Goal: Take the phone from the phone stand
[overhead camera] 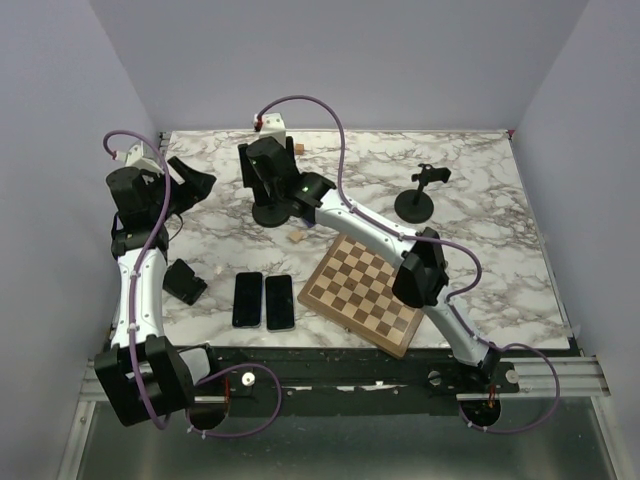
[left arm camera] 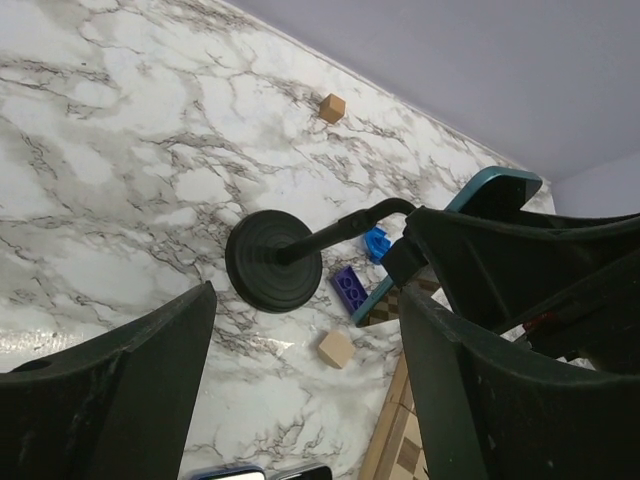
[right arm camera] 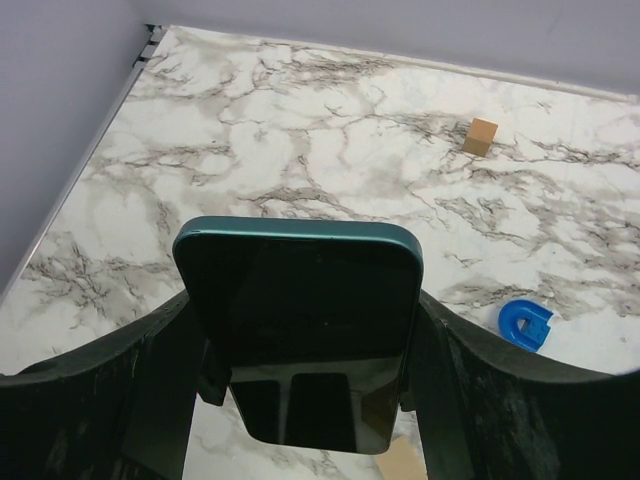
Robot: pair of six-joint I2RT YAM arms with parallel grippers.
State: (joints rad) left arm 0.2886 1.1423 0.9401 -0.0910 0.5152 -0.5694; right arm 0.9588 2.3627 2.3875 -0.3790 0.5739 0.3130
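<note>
We see the right claw (right arm camera: 305,305) closed on the teal-edged, dark-screened phone (right arm camera: 300,270), with one black finger (right arm camera: 110,400) against each long edge. The phone stands upright between those fingers, held in the clamp of the black round-based phone stand (left arm camera: 272,262), whose base rests on the white marble-patterned desk (right arm camera: 250,150) below the claw. A small blue horseshoe-shaped piece (right arm camera: 525,325) lies on the desk to the right of this claw, with a small wooden cube (right arm camera: 481,136) farther beyond it. The left claw (left arm camera: 305,300) is spread wide, holds nothing, and hovers to the left of the stand's base
</note>
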